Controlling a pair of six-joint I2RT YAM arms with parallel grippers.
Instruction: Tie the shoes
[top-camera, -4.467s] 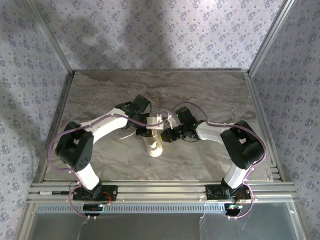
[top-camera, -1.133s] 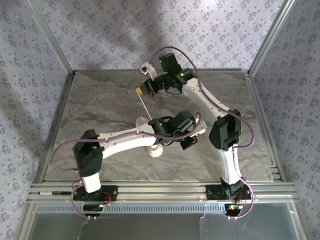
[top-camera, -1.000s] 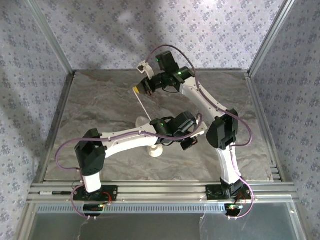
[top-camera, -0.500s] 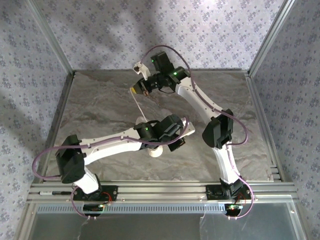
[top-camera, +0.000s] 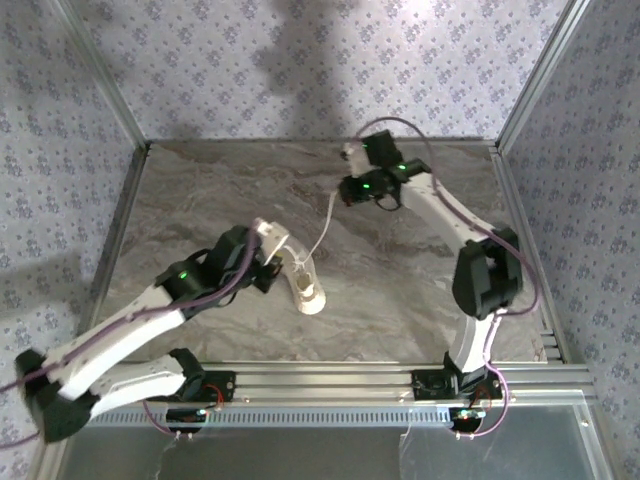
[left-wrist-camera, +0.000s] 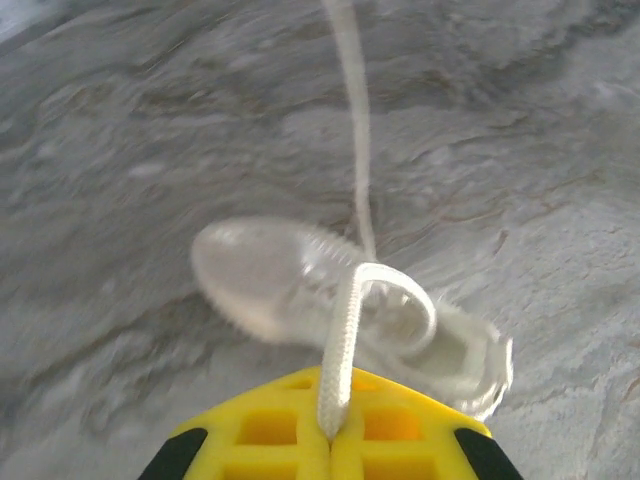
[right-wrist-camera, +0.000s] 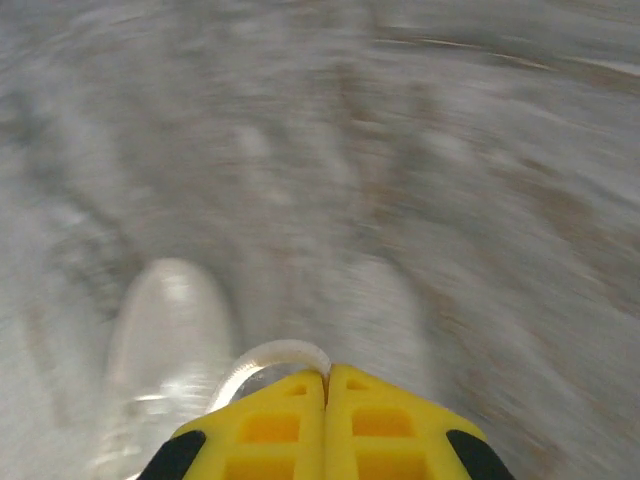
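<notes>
Marble tabletop (top-camera: 200, 190), sneaker (top-camera: 308, 288) near the middle of its front edge. My left gripper (left-wrist-camera: 330, 440) and right gripper (right-wrist-camera: 327, 385) each pinch a lace (left-wrist-camera: 347, 320); I should pull evenly, without lifting the sneaker.

Smeared by motion in the right wrist view: table (right-wrist-camera: 450, 150) and sneaker (right-wrist-camera: 165, 335), reduced to a pale blot at left. Cut off at the bottom edge there: right gripper (right-wrist-camera: 326, 385). Partly hidden behind its pads: lace (right-wrist-camera: 268, 358). In the left wrist view, cut off likewise: left gripper (left-wrist-camera: 328, 430); truncated at the top edge: lace; soft and blurred: sneaker.
</notes>
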